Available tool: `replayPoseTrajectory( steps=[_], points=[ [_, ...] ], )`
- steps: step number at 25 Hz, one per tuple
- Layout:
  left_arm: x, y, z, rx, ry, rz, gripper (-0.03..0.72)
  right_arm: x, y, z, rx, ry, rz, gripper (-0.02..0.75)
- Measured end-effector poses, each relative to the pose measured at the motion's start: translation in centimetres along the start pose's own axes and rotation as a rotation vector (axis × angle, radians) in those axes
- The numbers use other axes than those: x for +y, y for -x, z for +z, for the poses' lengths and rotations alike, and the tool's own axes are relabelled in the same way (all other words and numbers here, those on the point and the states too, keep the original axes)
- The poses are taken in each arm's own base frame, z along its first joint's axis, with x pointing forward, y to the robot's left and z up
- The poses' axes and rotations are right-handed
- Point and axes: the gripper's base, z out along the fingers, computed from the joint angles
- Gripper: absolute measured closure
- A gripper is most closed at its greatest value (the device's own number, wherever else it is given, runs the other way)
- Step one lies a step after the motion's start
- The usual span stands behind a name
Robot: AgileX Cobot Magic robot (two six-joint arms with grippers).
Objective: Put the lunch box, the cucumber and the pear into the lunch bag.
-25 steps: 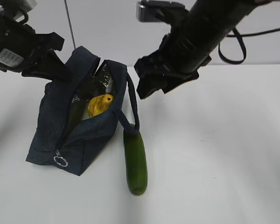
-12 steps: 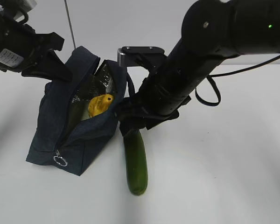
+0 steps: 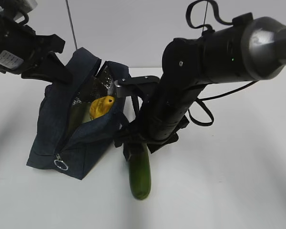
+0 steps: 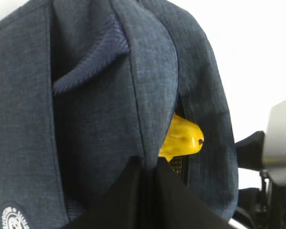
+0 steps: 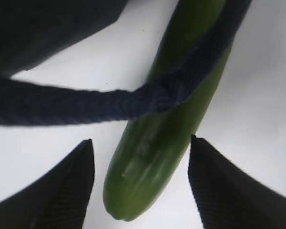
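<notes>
Spread wide, the jaws of the right gripper [image 5: 140,183] stand on both sides of the cucumber [image 5: 174,129], one dark ribbed finger [image 5: 62,183] to each side, and a strip of white desk shows between each finger and the green skin, so they do not touch it. Its arm comes down steeply over the middle of the desk [image 3: 238,171].

At the left gripper [image 4: 145,167], the jaws are pressed together and pinch the upper edge of the lunch bag [image 4: 86,109], holding its mouth open; in the exterior view this gripper [image 3: 62,71] sits at the bag's far end.

On the desk's left part stands the lunch bag [image 3: 62,129], made of dark navy woven fabric, with a crinkled silver lining inside and a metal ring pull [image 3: 62,165] at its near end. A pear [image 3: 102,106], yellow-orange and lumpy with a dark dot at its narrow top, lies inside the open mouth. Just beside the bag's right side, the smooth, dark green, straight cucumber [image 3: 139,174] lies on the desk, its rounded end toward the near edge. The bag's padded loop handle [image 5: 133,102] lies across the cucumber.
</notes>
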Motion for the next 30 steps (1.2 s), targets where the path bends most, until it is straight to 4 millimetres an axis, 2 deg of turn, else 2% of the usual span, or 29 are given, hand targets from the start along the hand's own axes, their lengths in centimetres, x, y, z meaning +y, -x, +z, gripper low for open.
replayPoseTrajectory(
  steps=[13, 23, 30],
  points=[
    [0.0, 0.0, 0.0, 0.001, 0.003, 0.002, 0.688, -0.8, -0.5, 2.6, 0.049, -0.099, -0.008, 0.25],
    [0.0, 0.0, 0.0, 0.003, 0.005, 0.005, 0.688, -0.5, -0.2, 2.9, 0.011, -0.095, -0.017, 0.25],
    [0.0, -0.1, 0.0, 0.009, 0.003, 0.005, 0.688, -1.1, -0.6, 3.8, 0.051, -0.146, -0.028, 0.249]
  ],
)
